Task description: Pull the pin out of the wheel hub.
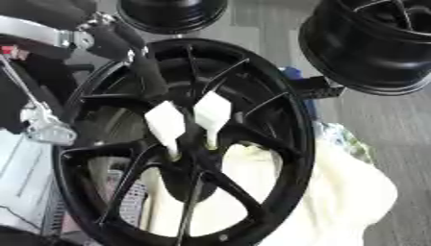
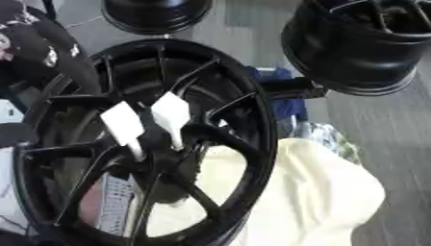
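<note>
the left hand (image 1: pixel 147 72) reaches down from the upper left, fingers too dark to tell open from closed, just above two white pins (image 1: pixel 166 123) standing near the centre of the wheel hub (image 1: pixel 278 120), long axes running down-up toward it.

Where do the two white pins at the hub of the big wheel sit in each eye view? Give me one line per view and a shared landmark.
Left eye view: the white pins stand just above centre, slightly left, at the hub.
Right eye view: the white pins sit further left, just above centre.
Shared landmark: the pale yellow cloth behind the wheel, lower right in both.
</note>
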